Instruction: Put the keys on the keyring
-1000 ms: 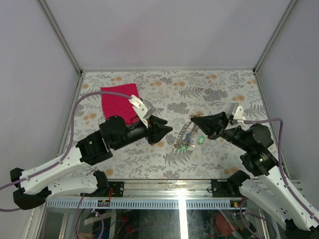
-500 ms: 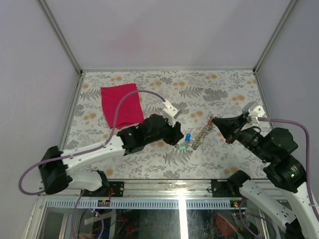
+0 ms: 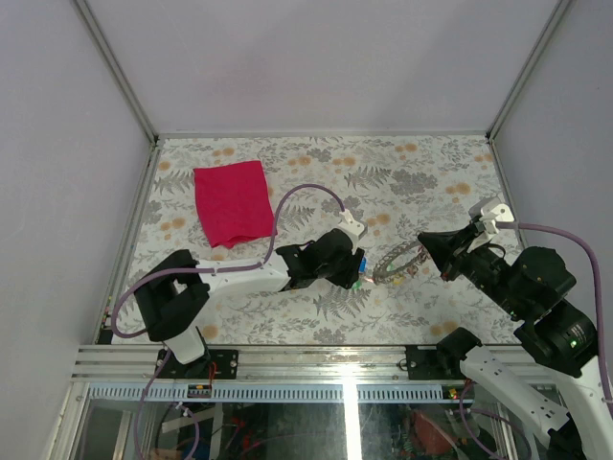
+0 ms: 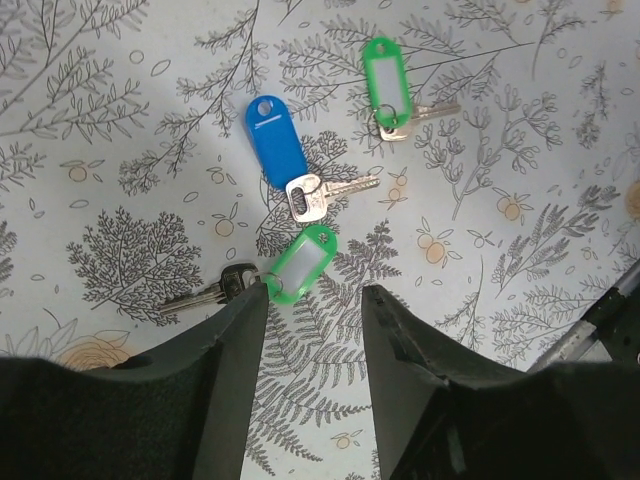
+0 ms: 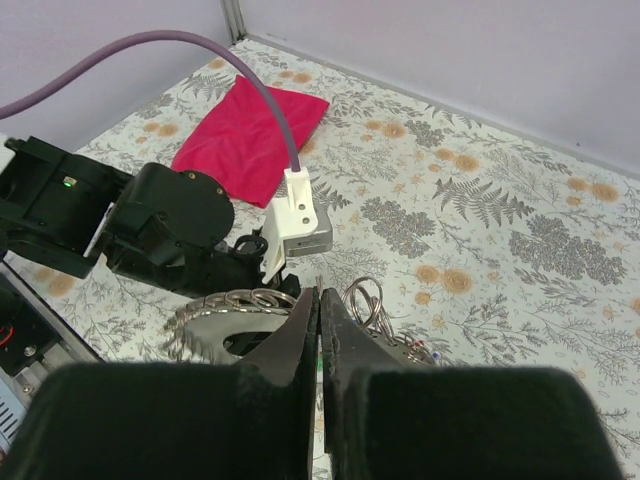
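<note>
From above, the left gripper reaches low over the patterned table, with the keys lying right at its tip. Just to its right, the right gripper pinches the keyring, which sticks out toward the left gripper. A pink cloth lies well off behind the left arm.

At the left wrist, the left gripper stands partly open, nothing between its fingers. A green-tagged key lies just ahead of the tips, a blue-tagged key further ahead, and a second green-tagged key beyond, to the right.

At the right wrist, the right gripper is pressed tight on the keyring, which spreads left of the fingers. Small wire loops sit just right of them.
</note>
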### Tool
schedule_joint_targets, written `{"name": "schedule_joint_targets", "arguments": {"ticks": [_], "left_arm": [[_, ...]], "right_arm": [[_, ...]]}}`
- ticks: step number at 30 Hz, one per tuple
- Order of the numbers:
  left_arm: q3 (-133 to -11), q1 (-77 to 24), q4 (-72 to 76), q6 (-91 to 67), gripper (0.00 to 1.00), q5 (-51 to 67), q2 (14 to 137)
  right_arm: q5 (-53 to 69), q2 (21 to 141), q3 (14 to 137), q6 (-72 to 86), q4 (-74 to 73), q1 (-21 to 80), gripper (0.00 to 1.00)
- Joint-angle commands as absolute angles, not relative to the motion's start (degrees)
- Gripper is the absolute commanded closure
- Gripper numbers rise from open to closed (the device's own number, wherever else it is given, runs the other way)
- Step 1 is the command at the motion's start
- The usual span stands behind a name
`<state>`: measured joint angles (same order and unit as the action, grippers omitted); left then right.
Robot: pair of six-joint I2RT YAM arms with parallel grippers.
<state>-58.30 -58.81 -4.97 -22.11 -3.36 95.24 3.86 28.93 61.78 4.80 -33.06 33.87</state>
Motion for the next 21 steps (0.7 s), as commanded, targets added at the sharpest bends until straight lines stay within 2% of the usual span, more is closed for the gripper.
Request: {"name": "schedule_joint_targets", "arguments": {"ticks": [1,21], "left_arm": [[-58.41,-58.55,-3.71,-27.32,0.57,-6.10,97.03],[-61.43,-57.28,-3.81,-27.77,0.58,-8.09,105.48]], "right_arm": [[2.79,28.20,62.74,5.58,-29.22,34.15,1.00],[4.66,28.51,60.39,6.28,-28.28,34.10,1.00]]}}
